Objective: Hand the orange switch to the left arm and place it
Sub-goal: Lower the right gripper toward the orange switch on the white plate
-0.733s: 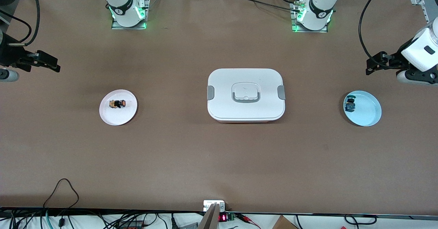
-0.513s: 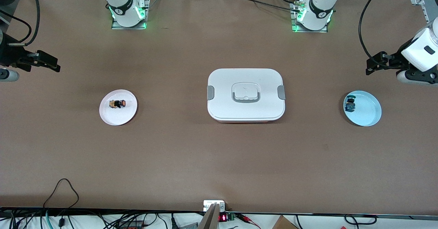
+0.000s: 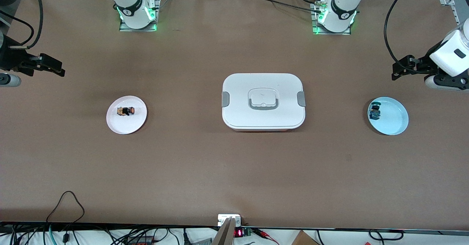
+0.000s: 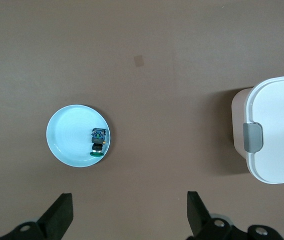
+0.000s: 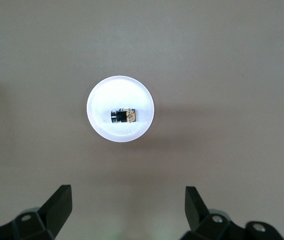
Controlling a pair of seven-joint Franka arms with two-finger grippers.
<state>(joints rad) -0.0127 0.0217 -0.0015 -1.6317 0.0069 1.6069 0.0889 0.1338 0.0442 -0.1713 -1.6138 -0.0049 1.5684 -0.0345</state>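
Note:
The orange switch (image 3: 126, 111) lies on its side on a small white plate (image 3: 126, 124) toward the right arm's end of the table; it also shows in the right wrist view (image 5: 122, 116). The white box (image 3: 263, 101) sits mid-table; its edge shows in the left wrist view (image 4: 277, 130). My right gripper (image 3: 58, 70) is open and empty, high over the bare table at the right arm's end; in its own view (image 5: 127, 210) the jaws stand wide apart. My left gripper (image 3: 397, 71) is open and empty, high over the table at the left arm's end (image 4: 129, 215).
A light blue plate (image 3: 394, 122) near the left arm's end holds a tiny blue-green switch (image 3: 375, 112), also in the left wrist view (image 4: 98, 141). Cables (image 3: 67, 204) and electronics line the table edge nearest the front camera.

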